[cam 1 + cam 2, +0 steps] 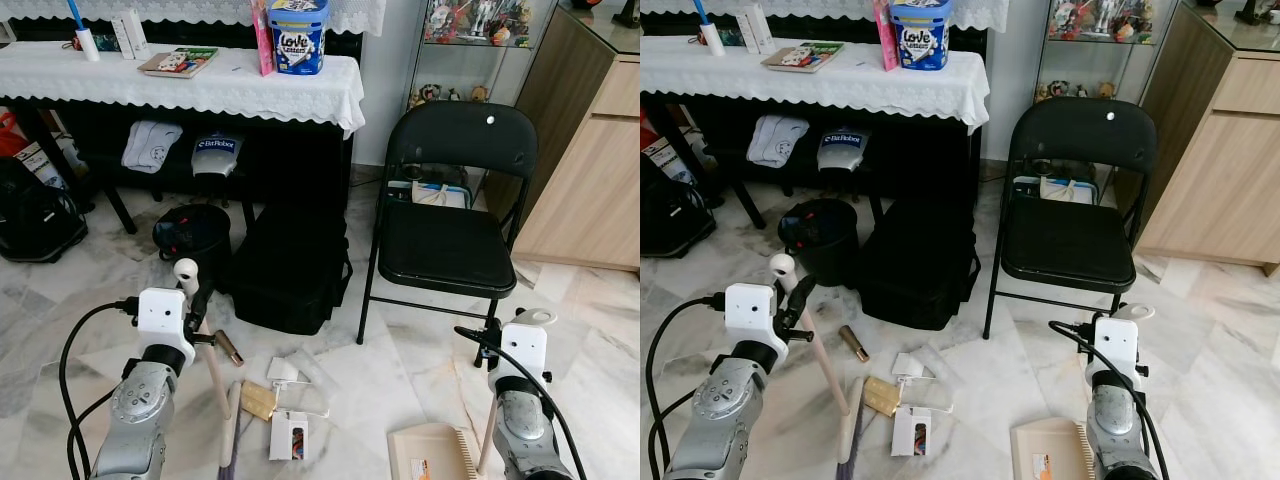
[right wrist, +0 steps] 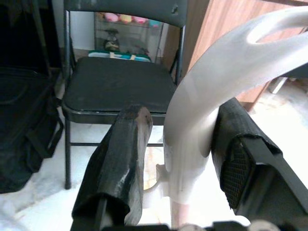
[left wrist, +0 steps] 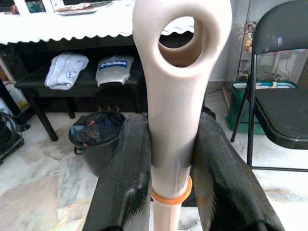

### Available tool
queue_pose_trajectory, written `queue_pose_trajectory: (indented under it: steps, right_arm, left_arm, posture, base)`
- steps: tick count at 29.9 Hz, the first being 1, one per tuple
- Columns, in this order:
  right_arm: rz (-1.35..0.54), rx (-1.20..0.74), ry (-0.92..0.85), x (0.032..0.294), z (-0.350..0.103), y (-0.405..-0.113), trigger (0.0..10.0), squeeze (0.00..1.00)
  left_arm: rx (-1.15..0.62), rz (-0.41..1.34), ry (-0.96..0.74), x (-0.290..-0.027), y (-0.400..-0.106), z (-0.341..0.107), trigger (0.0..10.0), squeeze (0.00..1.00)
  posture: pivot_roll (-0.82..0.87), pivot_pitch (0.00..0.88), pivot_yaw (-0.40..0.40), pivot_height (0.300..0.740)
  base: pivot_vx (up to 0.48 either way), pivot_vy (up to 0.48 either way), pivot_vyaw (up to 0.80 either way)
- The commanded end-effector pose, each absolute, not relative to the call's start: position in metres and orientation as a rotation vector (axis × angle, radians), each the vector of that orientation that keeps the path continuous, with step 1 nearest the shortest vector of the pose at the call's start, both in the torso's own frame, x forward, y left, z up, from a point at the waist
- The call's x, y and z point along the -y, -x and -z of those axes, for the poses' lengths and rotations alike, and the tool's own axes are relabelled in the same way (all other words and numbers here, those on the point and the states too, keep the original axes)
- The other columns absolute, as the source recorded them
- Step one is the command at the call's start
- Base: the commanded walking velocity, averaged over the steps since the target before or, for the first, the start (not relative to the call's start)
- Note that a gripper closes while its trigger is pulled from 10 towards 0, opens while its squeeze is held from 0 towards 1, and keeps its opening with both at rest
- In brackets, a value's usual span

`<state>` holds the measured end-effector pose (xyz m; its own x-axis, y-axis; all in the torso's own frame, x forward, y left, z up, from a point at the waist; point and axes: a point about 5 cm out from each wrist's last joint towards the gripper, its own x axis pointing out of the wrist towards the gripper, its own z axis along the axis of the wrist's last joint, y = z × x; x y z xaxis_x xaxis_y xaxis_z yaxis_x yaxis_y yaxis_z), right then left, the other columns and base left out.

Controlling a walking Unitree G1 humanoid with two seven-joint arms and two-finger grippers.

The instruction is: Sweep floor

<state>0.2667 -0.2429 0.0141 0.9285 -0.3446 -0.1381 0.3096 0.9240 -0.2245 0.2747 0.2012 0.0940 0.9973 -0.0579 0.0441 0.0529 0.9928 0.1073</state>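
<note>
Open marble floor (image 1: 400, 370) lies between black bag (image 1: 290, 265) and folding chair (image 1: 445, 245). Left gripper (image 3: 171, 159) clamps the broom handle (image 3: 175, 96); right gripper (image 2: 185, 159) clamps the dustpan handle (image 2: 211, 96). Litter (image 1: 285, 400) lies just beside the broom, left of the dustpan (image 1: 435, 455).

marble floor (image 1: 600, 330) | scattered litter (image 1: 285, 405), dustpan (image 1: 430, 455), folding chair (image 1: 450, 230), black bag (image 1: 290, 270), bin (image 1: 195, 235)
</note>
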Motion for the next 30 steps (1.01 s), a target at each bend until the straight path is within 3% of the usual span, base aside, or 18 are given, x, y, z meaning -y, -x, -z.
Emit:
queue_pose_trajectory:
  steps: [1,7,8,15,16,17,18,21,22,23,24,30]
  right_arm:
    - [0.318,-0.201,0.169,0.238,-0.008,-0.262,10.0,1.0]
    - [0.328,-0.166,0.154,0.239,-0.011,-0.262,10.0,1.0]
    - [0.332,-0.153,0.147,0.241,-0.013,-0.262,10.0,0.0]
    - [0.343,-0.125,0.118,0.247,-0.017,-0.259,10.0,0.0]
    - [0.343,-0.118,0.118,0.248,-0.018,-0.258,10.0,0.53]
    - [0.342,-0.113,0.119,0.249,-0.019,-0.257,10.0,0.53]
    - [0.339,-0.102,0.105,0.25,-0.02,-0.255,10.0,1.0]
    - [0.338,-0.093,0.105,0.252,-0.022,-0.252,10.0,1.0]
    - [0.34,-0.089,0.104,0.253,-0.023,-0.251,10.0,0.62]
    - [0.341,-0.086,0.102,0.254,-0.024,-0.25,10.0,0.62]
    - [0.344,-0.089,0.102,0.255,-0.025,-0.249,10.0,0.0]
    - [0.381,-0.1,0.082,0.266,-0.028,-0.238,10.0,0.0]
  left_arm:
    - [0.08,0.064,-0.113,-0.2,-0.276,-0.102,10.0,0.0]
    - [0.077,0.075,-0.116,-0.2,-0.275,-0.102,10.0,0.0]
    - [0.077,0.075,-0.115,-0.2,-0.276,-0.102,10.0,0.0]
    - [0.073,0.085,-0.109,-0.198,-0.275,-0.102,10.0,0.0]
    - [0.073,0.087,-0.107,-0.198,-0.275,-0.102,10.0,0.0]
    - [0.072,0.088,-0.106,-0.197,-0.275,-0.102,10.0,0.0]
    - [0.071,0.092,-0.104,-0.197,-0.275,-0.102,10.0,0.0]
    - [0.069,0.1,-0.1,-0.195,-0.274,-0.101,10.0,0.0]
    - [0.069,0.101,-0.1,-0.195,-0.274,-0.101,10.0,0.0]
    - [0.068,0.102,-0.1,-0.195,-0.274,-0.101,10.0,0.0]
    - [0.068,0.103,-0.1,-0.195,-0.274,-0.101,10.0,0.0]
    - [0.063,0.115,-0.097,-0.194,-0.274,-0.101,10.0,0.0]
  posture:
    - [0.04,0.0,0.015,0.74]
    - [0.04,0.0,0.01,0.74]
    - [0.04,0.0,0.011,0.74]
    - [0.04,0.0,0.011,0.74]
    - [0.03,0.0,0.009,0.74]
    - [0.03,0.0,0.009,0.74]
    - [0.03,0.0,0.009,0.74]
    - [0.03,0.0,0.008,0.74]
    - [0.03,0.0,0.008,0.74]
    - [0.03,0.0,0.008,0.74]
    - [0.03,0.0,0.008,0.74]
    - [0.02,0.0,0.012,0.74]
  base:
    - [0.0,0.0,0.0]
    - [0.0,0.0,0.0]
    - [0.0,0.0,0.0]
    - [0.0,0.0,0.0]
    - [0.0,0.0,0.0]
    - [0.0,0.0,0.0]
    - [0.0,0.0,0.0]
    - [0.0,0.0,0.0]
    - [0.0,0.0,0.0]
    - [0.0,0.0,0.0]
    - [0.0,0.0,0.0]
    - [0.0,0.0,0.0]
